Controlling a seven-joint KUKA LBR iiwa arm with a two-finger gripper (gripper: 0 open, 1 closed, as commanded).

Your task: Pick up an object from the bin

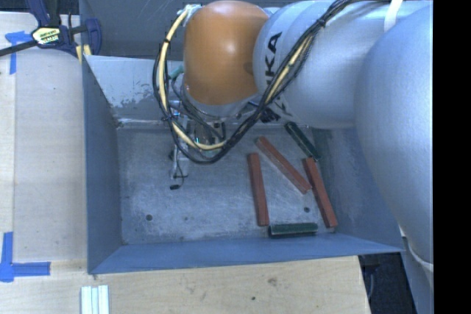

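Tool (176, 174) hangs low over the left half of the bin (99, 158); its state cannot be told. Brown bars (258, 191) and dark green bars (293, 230) lie toward the right front corner.

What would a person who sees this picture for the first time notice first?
The big silver arm with its orange cover comes first; it reaches in from the right over the back of the grey bin. Next are three reddish-brown sticks lying on the bin's floor at the right, with a dark green bar at the front.
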